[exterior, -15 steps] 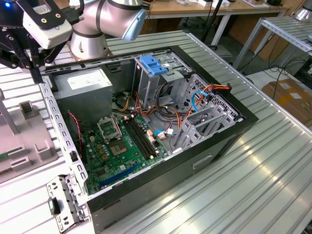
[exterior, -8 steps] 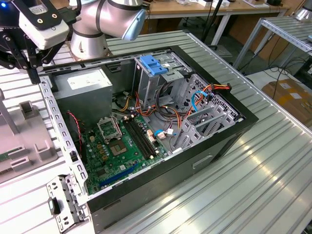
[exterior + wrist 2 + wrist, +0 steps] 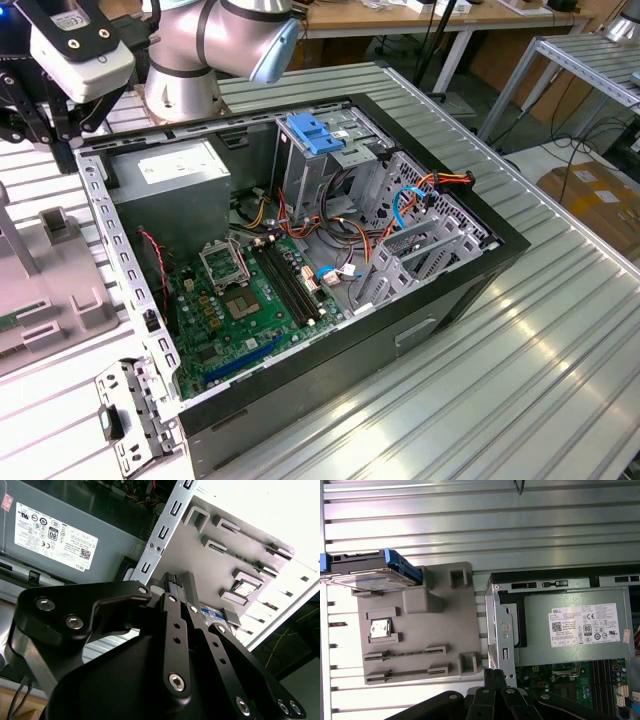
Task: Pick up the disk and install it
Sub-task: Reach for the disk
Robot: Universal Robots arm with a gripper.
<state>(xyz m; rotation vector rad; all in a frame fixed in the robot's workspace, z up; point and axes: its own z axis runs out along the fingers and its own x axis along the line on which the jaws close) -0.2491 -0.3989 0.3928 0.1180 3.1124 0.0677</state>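
Silver slatted metal table [image 3: 520,380] carries an open black desktop computer case [image 3: 330,400] with a grey box-shaped power supply [image 3: 570,625] in one corner, and just beside that corner lies a flat grey plastic fixture plate [image 3: 420,630]. Above the case's edge next to the plate hangs the black gripper [image 3: 495,672], its fingers [image 3: 171,582] drawn together with nothing between them. Well apart from it, the dark rectangular disk [image 3: 375,577] with blue side rails rests at the plate's far end.

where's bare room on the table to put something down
Bare ribbed table beside the case toward the exterior view's right, plus the slatted strip bordering the grey fixture and disk in the first wrist view. Inside the case, cables crowd the drive bays.
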